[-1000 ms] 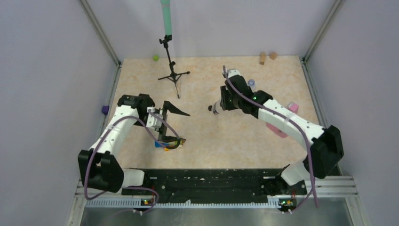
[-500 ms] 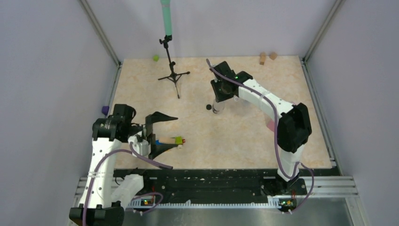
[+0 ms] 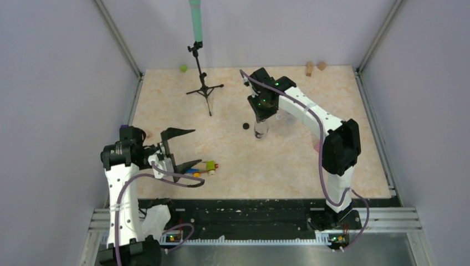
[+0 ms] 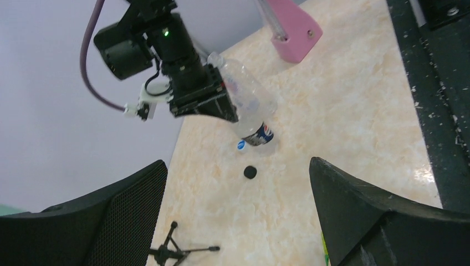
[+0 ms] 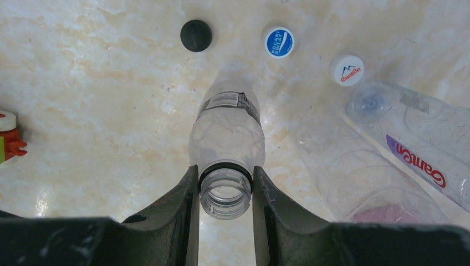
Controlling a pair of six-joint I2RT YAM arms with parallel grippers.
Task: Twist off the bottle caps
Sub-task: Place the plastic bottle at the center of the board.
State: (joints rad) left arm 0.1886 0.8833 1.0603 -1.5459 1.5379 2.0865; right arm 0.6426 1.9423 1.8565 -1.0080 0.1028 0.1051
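Caps (black (image 5: 195,35), blue (image 5: 279,42), white (image 5: 347,70)) are lying loose on the worktop (image 5: 83,83) beyond the uncapped bottle (image 5: 224,133), which the right fingers (image 5: 185,221) are clamping at the stiff neck ring since the thin, light body looks crushable, while the left fingers (image 4: 127,205) are hanging wide open.

Beige table (image 3: 288,166) bears loose caps (image 5: 279,42), bottles (image 5: 363,174)

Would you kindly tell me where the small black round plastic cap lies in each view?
Top external: small round black plastic cap mid-table, just left of the clear plastic bottle.
Left wrist: cap near centre, below that bottle.
Right wrist: cap at top, left of centre.
Shared landmark: the bottle in the right gripper.
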